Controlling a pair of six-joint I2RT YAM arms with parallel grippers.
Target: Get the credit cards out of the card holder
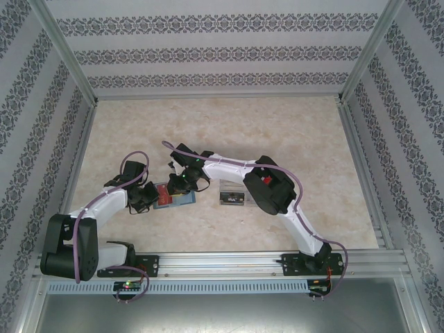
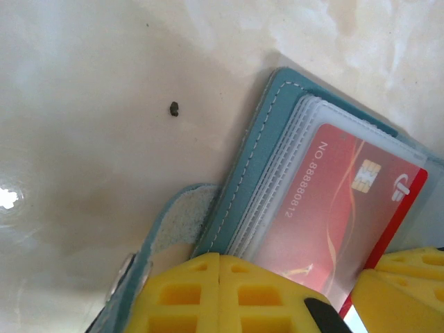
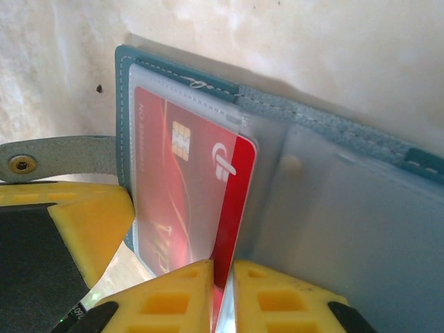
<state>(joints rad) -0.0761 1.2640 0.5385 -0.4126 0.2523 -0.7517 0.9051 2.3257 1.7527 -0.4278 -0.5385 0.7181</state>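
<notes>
Between fingertips of right gripper (image 3: 222, 281): exposed strip of red credit card (image 3: 184, 180), pads still closing on it. Card's long axis runs straight ahead of fingers. Remainder sits in clear sleeve of open card holder (image 3: 347, 128). Sleeve mouth seems to face fold, right of fingers, so pull likely goes that way. Left gripper (image 2: 219, 284): pads together at holder's edge by snap strap (image 3: 62, 156); pinching or pressing, cannot tell. Clear box (image 1: 232, 195) behind right fingers, apart.

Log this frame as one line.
phase: card extraction | left gripper: shut on card holder edge | right gripper: closing on red credit card edge | card: partly out of sleeve | holder: open
</notes>
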